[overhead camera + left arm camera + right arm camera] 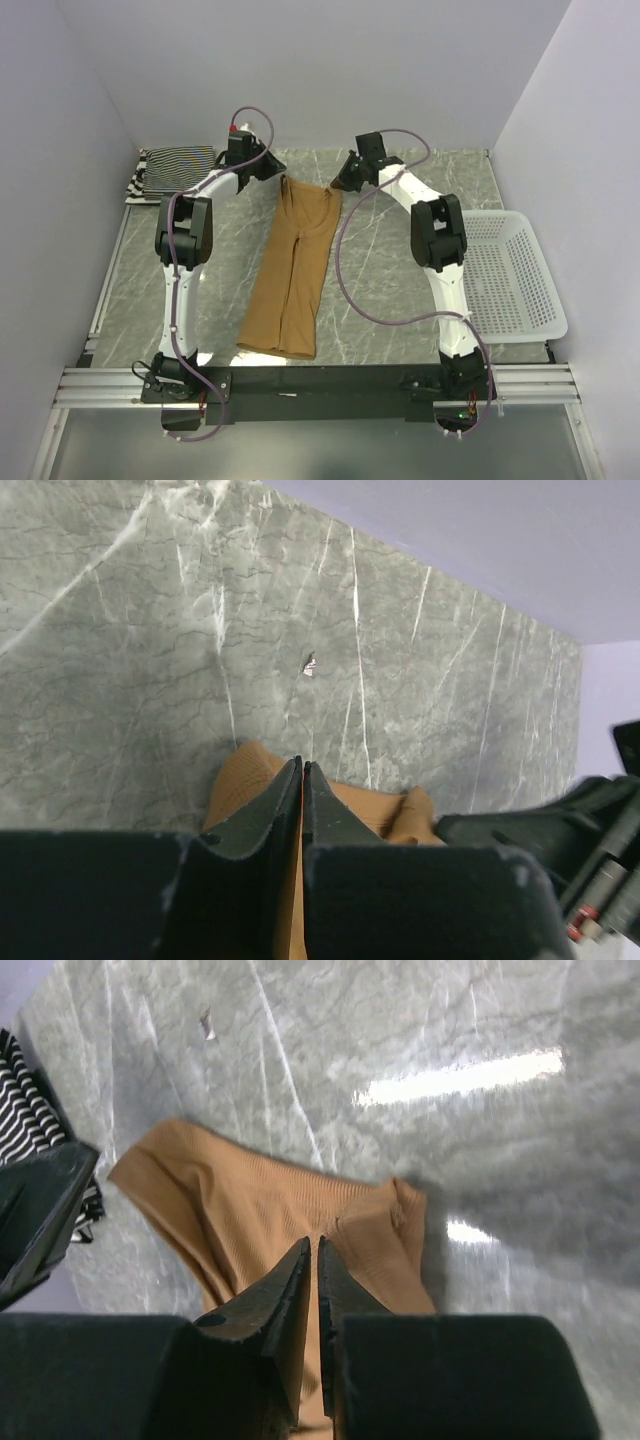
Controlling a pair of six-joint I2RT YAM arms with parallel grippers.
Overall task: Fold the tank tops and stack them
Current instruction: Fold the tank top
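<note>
The plain tan-brown tank top (pixel 295 270) lies stretched lengthwise down the middle of the table. My left gripper (pixel 278 173) is shut just above its far left corner; the left wrist view shows tan fabric (pixel 245 780) below the closed jaws (pixel 302 765). My right gripper (pixel 336 186) is shut on the far right corner, with tan cloth (pixel 250 1210) between the jaws (pixel 313 1245). The two striped tank tops (pixel 172 170) lie folded in a stack at the back left corner, the thin-striped one on top; their edge also shows in the right wrist view (pixel 28 1110).
A white lattice basket (pixel 515 275) stands at the table's right edge. The grey marble table (pixel 390 270) is walled at the back and on both sides. A small scrap (pixel 310 664) lies on the table beyond the top.
</note>
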